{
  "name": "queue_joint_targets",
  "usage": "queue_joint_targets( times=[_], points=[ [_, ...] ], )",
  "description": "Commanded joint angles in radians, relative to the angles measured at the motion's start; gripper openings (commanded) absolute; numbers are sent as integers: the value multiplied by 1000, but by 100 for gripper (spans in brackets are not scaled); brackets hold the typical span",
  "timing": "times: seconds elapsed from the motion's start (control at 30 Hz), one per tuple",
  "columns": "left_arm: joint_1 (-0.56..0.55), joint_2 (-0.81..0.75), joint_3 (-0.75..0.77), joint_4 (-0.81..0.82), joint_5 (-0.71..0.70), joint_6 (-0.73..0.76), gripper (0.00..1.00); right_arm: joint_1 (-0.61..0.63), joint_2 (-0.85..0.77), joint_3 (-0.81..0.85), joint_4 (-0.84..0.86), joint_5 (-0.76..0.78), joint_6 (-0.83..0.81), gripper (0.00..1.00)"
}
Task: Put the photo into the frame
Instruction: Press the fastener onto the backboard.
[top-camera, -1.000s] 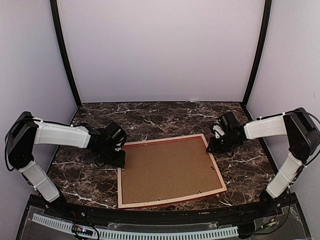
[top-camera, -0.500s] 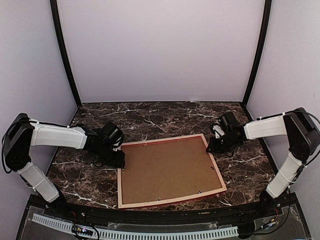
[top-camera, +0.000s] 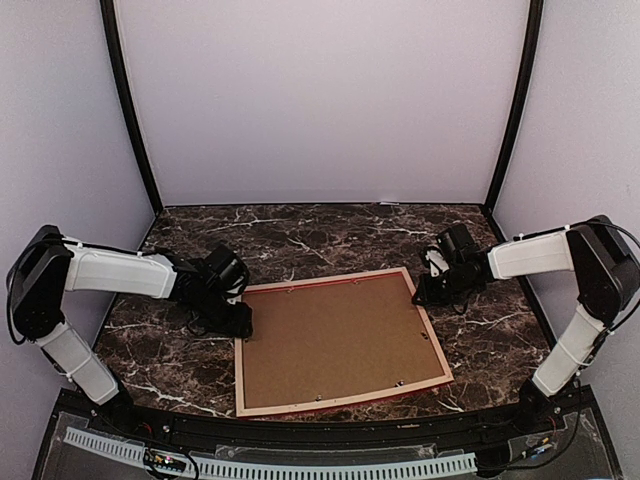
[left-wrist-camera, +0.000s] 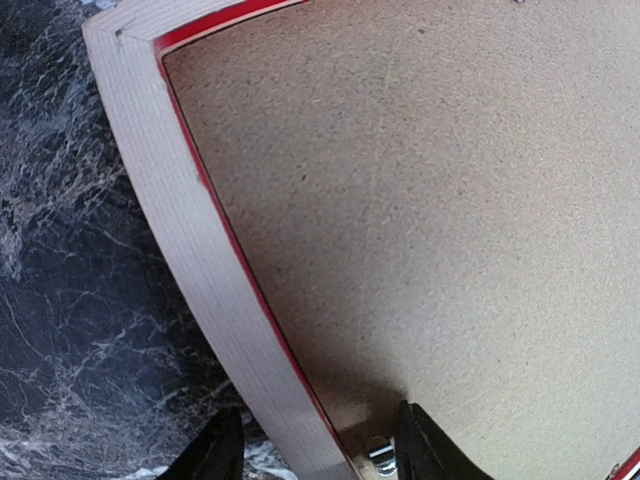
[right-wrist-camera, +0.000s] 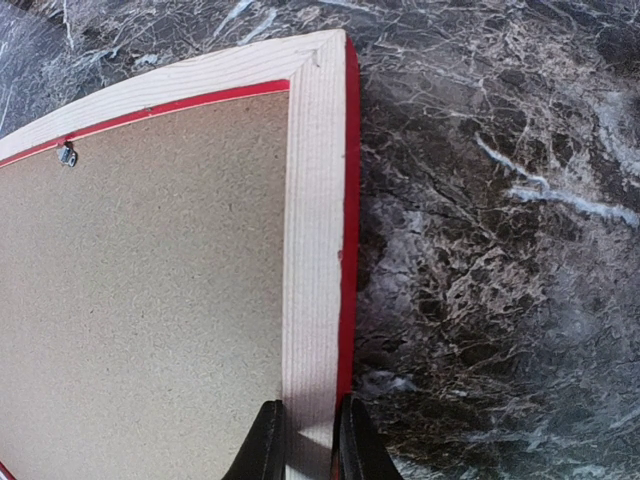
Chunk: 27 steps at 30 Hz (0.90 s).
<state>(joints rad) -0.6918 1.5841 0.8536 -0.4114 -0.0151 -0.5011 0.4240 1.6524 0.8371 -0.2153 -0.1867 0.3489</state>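
Pale wood frame (right-wrist-camera: 312, 200) with red edging, brown backing board (top-camera: 335, 340), dark white-veined marble table (top-camera: 300, 235)

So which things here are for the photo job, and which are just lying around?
For the job:
the frame, face down; the brown backing board in it; the right end effector, pinching one rail; the left end effector, open astride the other.

Just there:
the marble table; the white walls.

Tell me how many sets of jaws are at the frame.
2. The left gripper straddles the frame's left rail, jaws apart; the right gripper pinches the right rail near its far corner. No others in view.
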Motion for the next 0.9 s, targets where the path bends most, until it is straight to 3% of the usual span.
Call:
queue_joint_targets(
  times=[0.0,0.37,0.87],
  points=[
    [2,4,-19,1,12,-1,51,2,63,-46,-52,-17,4,0],
    [0,-21,-46,4,73,-11,34,2,60,-47,-55,-17,3,0],
    [-1,-46,-50,-33,180,28,27,2,73,-26,-60,-21,1,0]
  ],
)
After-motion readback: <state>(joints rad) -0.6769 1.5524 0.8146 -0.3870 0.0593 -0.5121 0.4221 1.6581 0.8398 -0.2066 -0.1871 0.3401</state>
